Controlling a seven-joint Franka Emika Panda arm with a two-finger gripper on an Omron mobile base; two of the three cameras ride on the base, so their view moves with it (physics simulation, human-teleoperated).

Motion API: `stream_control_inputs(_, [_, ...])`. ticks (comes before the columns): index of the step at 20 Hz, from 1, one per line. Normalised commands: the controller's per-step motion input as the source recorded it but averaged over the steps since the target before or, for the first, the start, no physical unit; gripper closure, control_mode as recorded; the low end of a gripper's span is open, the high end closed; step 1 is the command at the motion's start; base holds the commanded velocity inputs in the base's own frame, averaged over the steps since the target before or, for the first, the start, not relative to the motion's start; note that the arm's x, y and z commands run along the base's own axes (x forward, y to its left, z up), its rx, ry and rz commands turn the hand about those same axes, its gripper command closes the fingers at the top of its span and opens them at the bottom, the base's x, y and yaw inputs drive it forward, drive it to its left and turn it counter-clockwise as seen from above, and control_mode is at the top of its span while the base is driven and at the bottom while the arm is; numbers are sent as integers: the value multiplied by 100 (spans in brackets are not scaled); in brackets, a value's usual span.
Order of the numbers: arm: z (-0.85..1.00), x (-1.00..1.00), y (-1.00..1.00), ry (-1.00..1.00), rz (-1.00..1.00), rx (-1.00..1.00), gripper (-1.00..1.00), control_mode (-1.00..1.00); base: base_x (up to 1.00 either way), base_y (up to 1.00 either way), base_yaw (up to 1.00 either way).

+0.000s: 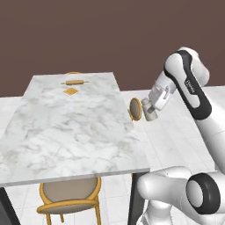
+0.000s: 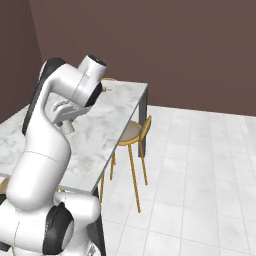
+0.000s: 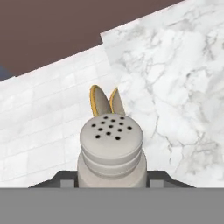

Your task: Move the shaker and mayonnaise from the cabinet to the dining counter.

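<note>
Fingers of our gripper [image 1: 150,110] clamp the shaker [image 3: 111,151], a smooth pale cylinder with a rounded, hole-dotted cap, carried in the air just off the edge of the dining counter [image 1: 66,127]. Released here, it would, we judge, fall past the glossy veined marble onto the tiled floor [image 2: 200,165].

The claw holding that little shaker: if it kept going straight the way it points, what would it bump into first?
Probably the orange-backed chair beside the dining counter: it sits straight beyond the shaker held in the claw, though depth is hard to judge.
</note>
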Motion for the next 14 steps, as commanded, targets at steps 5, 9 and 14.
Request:
stream_control_inputs(5, [-40,0,21,-15,7,0,100,-100,0,0,0])
stream_control_inputs(9, [-40,13,17,-21,0,4,100,-100,0,0,0])
stream_control_inputs(14, [-31,29,7,-21,0,16,100,-100,0,0,0])
